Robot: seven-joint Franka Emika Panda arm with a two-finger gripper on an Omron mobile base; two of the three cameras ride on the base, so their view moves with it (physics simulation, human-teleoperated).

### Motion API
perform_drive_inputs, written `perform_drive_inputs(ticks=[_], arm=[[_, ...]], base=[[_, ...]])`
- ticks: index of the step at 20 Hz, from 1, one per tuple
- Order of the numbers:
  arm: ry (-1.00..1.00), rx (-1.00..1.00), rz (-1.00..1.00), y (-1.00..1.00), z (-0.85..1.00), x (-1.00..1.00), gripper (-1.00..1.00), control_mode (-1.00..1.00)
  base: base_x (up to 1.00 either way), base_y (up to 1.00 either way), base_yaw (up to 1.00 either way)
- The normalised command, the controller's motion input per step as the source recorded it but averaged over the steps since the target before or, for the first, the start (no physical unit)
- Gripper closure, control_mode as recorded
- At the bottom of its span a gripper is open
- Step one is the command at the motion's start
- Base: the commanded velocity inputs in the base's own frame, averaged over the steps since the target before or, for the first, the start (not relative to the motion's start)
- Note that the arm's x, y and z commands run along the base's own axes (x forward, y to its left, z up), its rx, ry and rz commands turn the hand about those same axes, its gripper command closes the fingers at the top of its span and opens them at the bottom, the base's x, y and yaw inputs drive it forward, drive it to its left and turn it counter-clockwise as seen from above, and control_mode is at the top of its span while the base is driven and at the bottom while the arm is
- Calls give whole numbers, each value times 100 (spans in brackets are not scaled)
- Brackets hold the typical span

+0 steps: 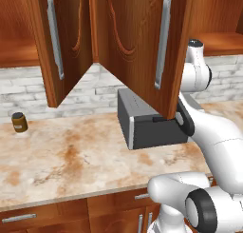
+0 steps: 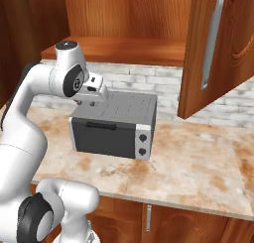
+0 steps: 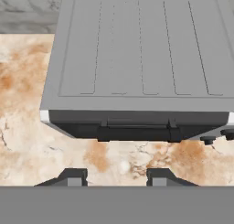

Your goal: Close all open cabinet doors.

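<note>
Two tall reddish-brown cabinet doors stand swung open over the counter. The left door (image 1: 64,46) carries a long silver bar handle (image 1: 54,34). The right door (image 1: 140,46), also seen as the door (image 2: 221,48) from the other side, has its own handle (image 1: 163,37) and hides my hand in the left base view. Behind them the cabinet interior (image 2: 119,19) is exposed. My gripper (image 3: 116,177) hangs open over the toaster oven, beside the right door at about the height of its lower edge, touching nothing. Its fingertips (image 3: 73,176) are spread with only counter between them.
A grey toaster oven (image 2: 114,123) sits on the marbled counter (image 1: 71,156) under the right door, against the brick backsplash (image 1: 19,84). A small brown jar (image 1: 19,121) stands at the counter's left. Drawer fronts (image 1: 28,218) run below the counter edge.
</note>
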Motion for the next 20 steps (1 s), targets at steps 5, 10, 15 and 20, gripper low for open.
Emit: perform_drive_inputs(ticks=[5, 10, 15, 20], arm=[[0, 0, 0, 0, -2, -2, -100, 100], [0, 0, 0, 0, 0, 0, -100, 100], [0, 0, 0, 0, 0, 0, -100, 100], [0, 0, 0, 0, 0, 0, -100, 100]], base=[[-17, -13, 0], [-28, -29, 0], [-15, -43, 0], [-15, -46, 0]])
